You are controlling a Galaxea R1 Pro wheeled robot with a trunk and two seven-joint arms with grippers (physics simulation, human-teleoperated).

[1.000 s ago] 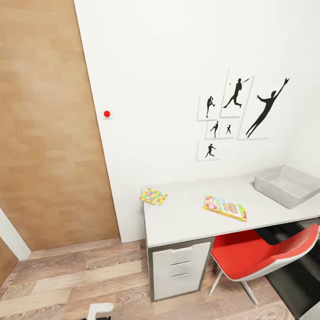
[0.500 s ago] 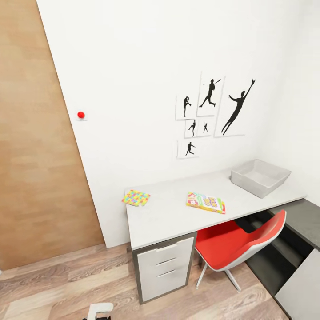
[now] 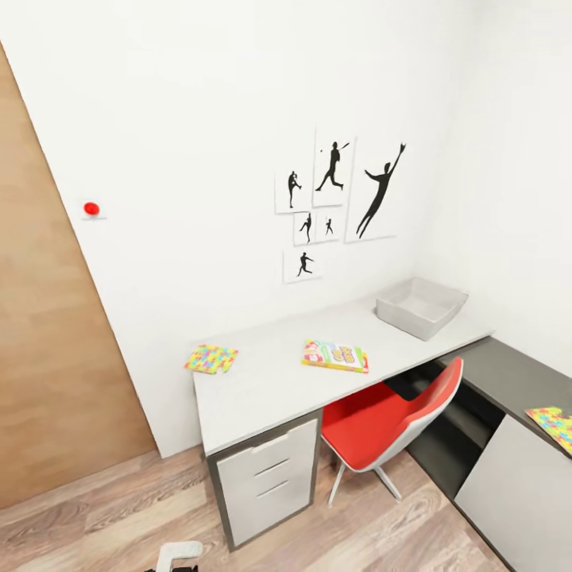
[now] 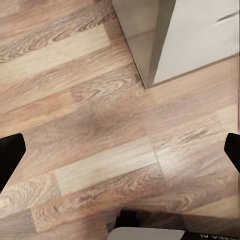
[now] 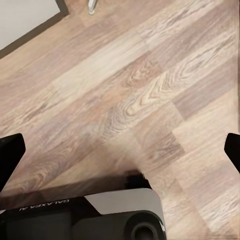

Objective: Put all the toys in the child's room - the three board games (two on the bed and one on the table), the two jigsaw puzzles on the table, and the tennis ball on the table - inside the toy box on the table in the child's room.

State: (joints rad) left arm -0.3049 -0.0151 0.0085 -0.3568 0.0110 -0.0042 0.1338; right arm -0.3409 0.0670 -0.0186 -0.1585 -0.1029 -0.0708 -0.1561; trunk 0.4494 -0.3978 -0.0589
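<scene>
On the pale grey table [image 3: 270, 385] a mosaic jigsaw puzzle [image 3: 211, 358] lies at the left end. A colourful long board game [image 3: 335, 355] lies near the middle. The grey toy box [image 3: 401, 320] stands at the right end by the wall. A second jigsaw puzzle [image 3: 554, 423] lies on the lower dark section [image 3: 508, 369]. The tennis ball and the bed are out of view. My left gripper [image 4: 120, 157] and right gripper [image 5: 120, 155] hang open over the wood floor, holding nothing.
A red-and-white swivel chair [image 3: 389, 421] is tucked under the table beside the white drawers [image 3: 266, 477]. Silhouette pictures [image 3: 338, 202] hang on the white wall. A wood panel [image 3: 48, 357] stands at the left. Plank floor [image 3: 119, 516] lies between me and the desk.
The camera has swung right, so the whole picture slid left. The lower dark section with the second puzzle has come into view. No object has moved.
</scene>
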